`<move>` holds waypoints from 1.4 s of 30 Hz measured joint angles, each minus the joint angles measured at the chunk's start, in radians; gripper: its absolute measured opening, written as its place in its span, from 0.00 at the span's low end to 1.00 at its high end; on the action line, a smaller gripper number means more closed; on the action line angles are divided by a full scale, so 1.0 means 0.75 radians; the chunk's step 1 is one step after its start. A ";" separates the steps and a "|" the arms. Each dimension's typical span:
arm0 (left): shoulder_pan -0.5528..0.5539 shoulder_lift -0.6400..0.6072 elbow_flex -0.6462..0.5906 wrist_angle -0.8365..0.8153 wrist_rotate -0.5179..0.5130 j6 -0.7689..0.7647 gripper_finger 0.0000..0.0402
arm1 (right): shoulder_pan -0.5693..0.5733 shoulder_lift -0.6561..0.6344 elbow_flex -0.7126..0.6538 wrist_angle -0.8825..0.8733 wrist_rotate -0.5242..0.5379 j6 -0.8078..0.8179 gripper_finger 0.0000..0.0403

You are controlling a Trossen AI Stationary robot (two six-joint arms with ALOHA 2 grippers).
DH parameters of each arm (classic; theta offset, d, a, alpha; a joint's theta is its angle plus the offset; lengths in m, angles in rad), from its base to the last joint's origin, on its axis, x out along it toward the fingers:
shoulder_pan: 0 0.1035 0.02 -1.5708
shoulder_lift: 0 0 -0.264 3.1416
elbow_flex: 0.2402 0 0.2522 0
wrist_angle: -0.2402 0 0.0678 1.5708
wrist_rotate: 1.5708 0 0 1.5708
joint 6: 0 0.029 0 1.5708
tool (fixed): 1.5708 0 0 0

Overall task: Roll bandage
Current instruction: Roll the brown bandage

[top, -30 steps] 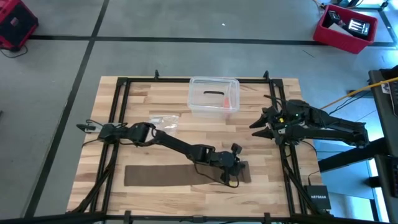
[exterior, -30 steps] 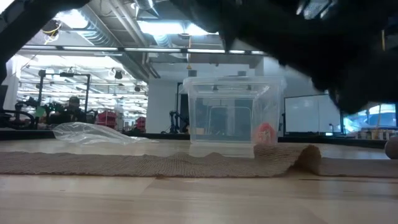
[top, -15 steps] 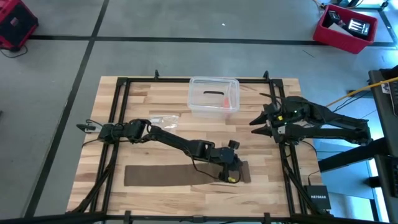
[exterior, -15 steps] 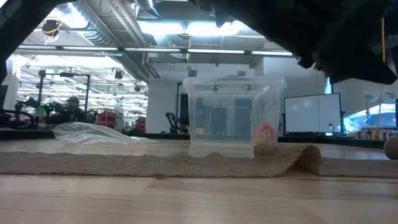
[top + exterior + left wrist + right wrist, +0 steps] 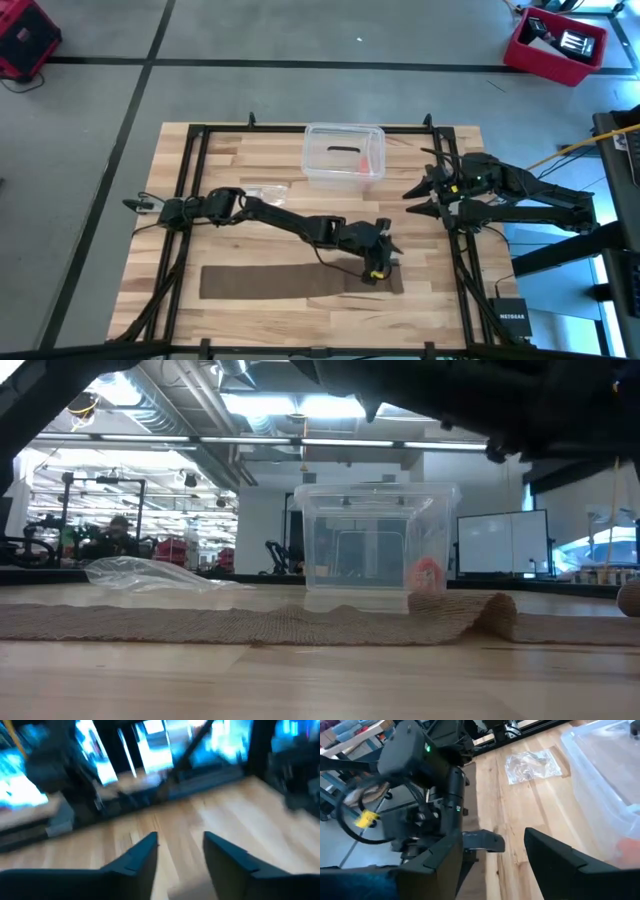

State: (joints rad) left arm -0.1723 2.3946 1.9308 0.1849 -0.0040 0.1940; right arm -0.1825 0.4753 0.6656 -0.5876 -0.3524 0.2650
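Lying flat along the surface's (image 5: 200, 150) near edge, the bandage (image 5: 270, 282) had only its right end folded over, directly beneath the left pincer (image 5: 383, 258), which hovered released above that fold, probably letting go to regrip. Well apart, the right pincer (image 5: 417, 199) waited, spread and empty.

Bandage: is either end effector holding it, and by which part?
Neither. The left end effector is open above the bandage's folded right end; the right end effector waits open.

A clear plastic box (image 5: 343, 155) is sitting near the table's (image 5: 230, 300) far edge, a small clear bag (image 5: 264, 192) lying beside it
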 joint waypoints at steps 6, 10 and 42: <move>0.004 0.156 -0.001 0.289 0.036 -0.066 0.53 | -0.001 0.001 -0.001 -0.023 0.016 -0.017 0.54; 0.003 0.221 -0.003 0.282 0.035 -0.097 0.53 | -0.001 0.000 -0.001 -0.020 0.016 -0.035 0.54; -0.055 0.087 0.000 -0.458 -0.101 -0.320 0.47 | -0.001 0.000 -0.001 -0.079 0.037 -0.076 0.54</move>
State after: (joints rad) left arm -0.2138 2.4595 1.9307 -0.1588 -0.0798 -0.0459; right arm -0.1833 0.4755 0.6647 -0.6466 -0.3244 0.2084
